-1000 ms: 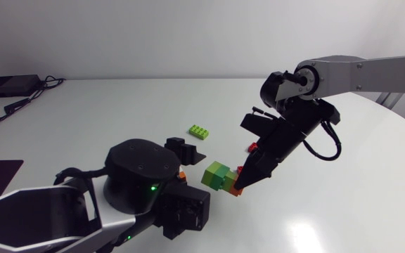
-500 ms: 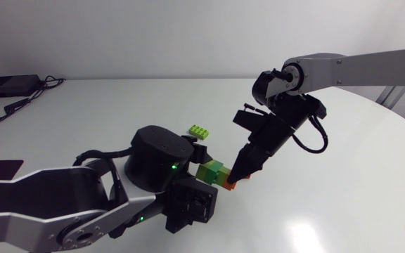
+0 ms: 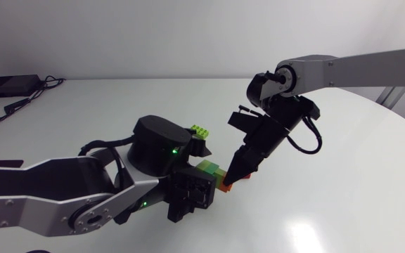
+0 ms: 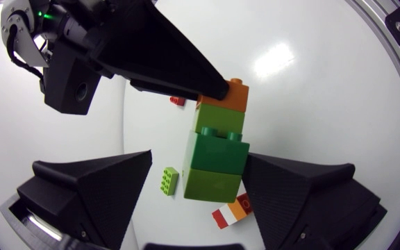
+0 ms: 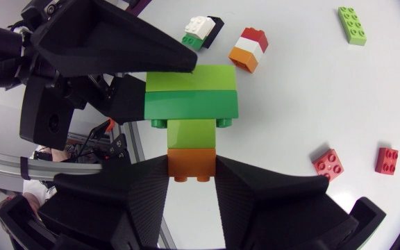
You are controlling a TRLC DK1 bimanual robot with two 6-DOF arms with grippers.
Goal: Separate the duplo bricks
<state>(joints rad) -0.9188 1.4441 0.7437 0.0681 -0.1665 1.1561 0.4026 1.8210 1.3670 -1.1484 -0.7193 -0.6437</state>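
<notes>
Orange end first: the right gripper [image 5: 191, 173] has the orange brick [image 5: 191, 158] pinched, a finger pressing on each side. It caps the duplo stack [image 3: 209, 171], which runs orange, light green, dark green, lime. The stack is held up over the white table [image 3: 329, 190], about mid-table and a bit to the near side. The left gripper [image 4: 198, 158] is spread around the lime end. One finger looks to be against it and the other shows a gap. A loose lime brick [image 3: 200, 131] lies farther back. A red brick [image 5: 328, 164] and a red-white-orange piece [image 5: 249, 48] lie on the table too.
</notes>
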